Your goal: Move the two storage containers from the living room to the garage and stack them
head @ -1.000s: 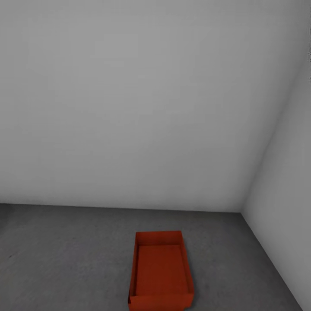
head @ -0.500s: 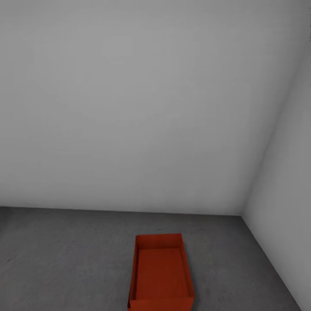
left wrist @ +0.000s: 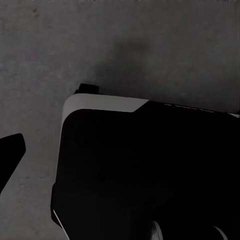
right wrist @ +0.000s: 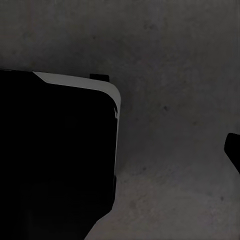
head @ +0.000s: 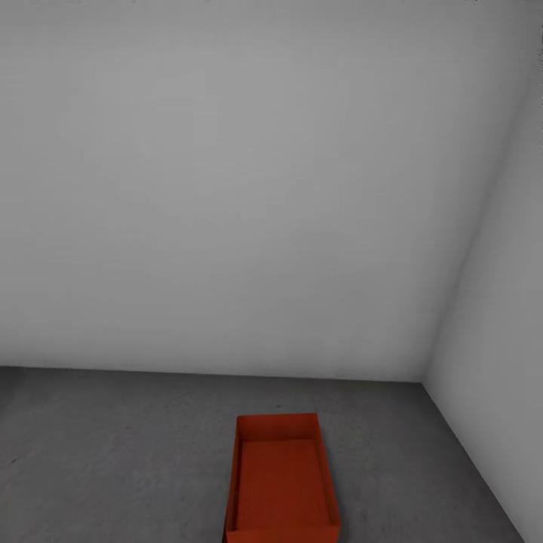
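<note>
An orange-red bin (head: 283, 480) is sitting open side up on top of another on the dark concrete floor (head: 113, 452), close to the corner where two grey-white walls (head: 226, 188) are meeting. Its near end is running off the lower edge of the head view, so it is lying close in front of the robot, long axis pointing away toward the back wall. Nothing is resting inside it and no bin is stacked on it, so by my reckoning this is the top one already set down in the garage, with the stacking done.

Both wrist cameras are looking down at the same mottled concrete, past the dark body of the robot's base (left wrist: 145, 170). A dark finger tip (left wrist: 9, 152) is poking in at one edge of the left wrist view, and another (right wrist: 233, 149) at the edge of the right wrist view. With one tip apiece showing, I cannot tell whether either pair of fingers is spread or closed. No bin is lying between or near them.

The bin is looking like thin, stiff plastic: probably light, smooth-sided and a little slippery where the walls are sloping. The best hold is likely to be pinching the rim of a short end wall, or clamping the two long walls from outside.
</note>
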### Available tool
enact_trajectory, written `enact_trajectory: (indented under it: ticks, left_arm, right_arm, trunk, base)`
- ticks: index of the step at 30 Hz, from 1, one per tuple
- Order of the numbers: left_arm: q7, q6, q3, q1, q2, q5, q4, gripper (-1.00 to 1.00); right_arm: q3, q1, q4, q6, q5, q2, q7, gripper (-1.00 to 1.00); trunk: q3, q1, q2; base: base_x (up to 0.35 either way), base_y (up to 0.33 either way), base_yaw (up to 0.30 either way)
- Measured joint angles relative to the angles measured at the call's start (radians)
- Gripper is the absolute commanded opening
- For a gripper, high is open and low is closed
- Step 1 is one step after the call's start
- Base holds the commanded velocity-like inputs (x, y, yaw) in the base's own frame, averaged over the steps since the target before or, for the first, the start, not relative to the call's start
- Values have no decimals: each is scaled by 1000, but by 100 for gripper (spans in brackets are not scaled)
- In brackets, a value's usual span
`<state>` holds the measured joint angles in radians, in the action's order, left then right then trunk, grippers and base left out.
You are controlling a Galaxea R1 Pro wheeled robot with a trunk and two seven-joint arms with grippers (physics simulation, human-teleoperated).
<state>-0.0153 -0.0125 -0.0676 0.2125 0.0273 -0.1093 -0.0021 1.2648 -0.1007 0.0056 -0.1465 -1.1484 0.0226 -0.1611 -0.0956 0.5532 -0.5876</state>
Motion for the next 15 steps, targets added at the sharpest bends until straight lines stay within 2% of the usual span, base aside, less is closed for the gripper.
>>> enact_trajectory:
  ticks: [15]
  left_arm:
    - [0,0,0,0,-1,0,0,100]
  right_arm:
    - [0,0,0,0,0,-1,0,100]
  trunk:
    - [22,0,0]
  base:
    - [0,0,0]
